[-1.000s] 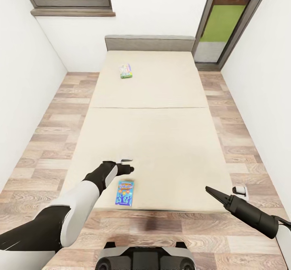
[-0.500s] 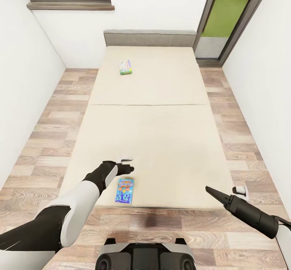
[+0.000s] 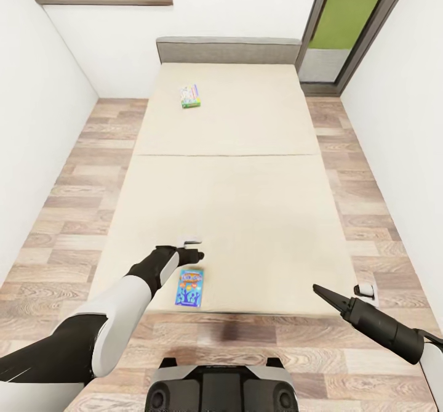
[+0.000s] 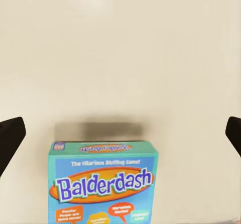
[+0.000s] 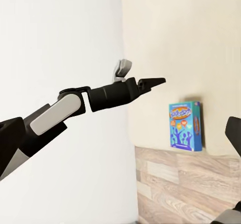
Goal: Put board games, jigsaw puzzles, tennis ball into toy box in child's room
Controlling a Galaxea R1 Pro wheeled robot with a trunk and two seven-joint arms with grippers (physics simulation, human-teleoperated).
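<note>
Balderdash board game point(image 3: 190, 287) lies flat at the bed's point(image 3: 246, 215) near edge, long axis head-to-foot; left hand point(image 3: 198, 255), fingers apart, hovers just beyond it; right hand point(image 3: 320, 291) farther, state unclear.

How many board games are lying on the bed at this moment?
2. The blue Balderdash box lies near the foot edge of the bed, beside the left gripper. The green box lies far up, near the headboard.

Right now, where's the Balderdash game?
In the head view, the Balderdash box lies flat on the bed's near edge, just below the left gripper.
</note>
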